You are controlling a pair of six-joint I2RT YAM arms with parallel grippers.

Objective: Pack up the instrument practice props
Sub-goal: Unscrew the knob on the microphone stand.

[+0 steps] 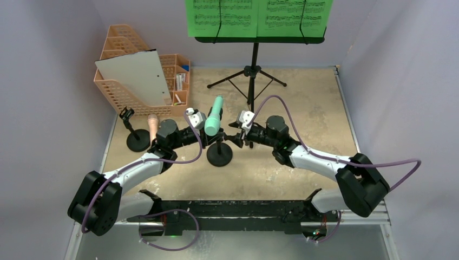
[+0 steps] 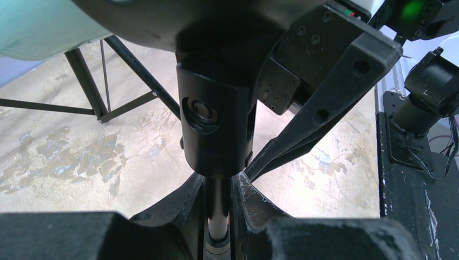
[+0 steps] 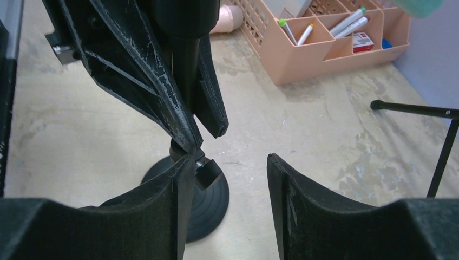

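At the centre of the table (image 1: 314,124) our left gripper (image 2: 219,195) clamps the black holder (image 1: 219,155) under the mint microphone (image 1: 214,116); our right gripper (image 3: 230,162) gapes beside it. We should steady the stem and lift straight.

A robotics lab. Plain grey walls (image 1: 48,81) box in a scuffed worktop (image 1: 308,108), with robot arms (image 1: 135,168) mounted along the bottom edge.
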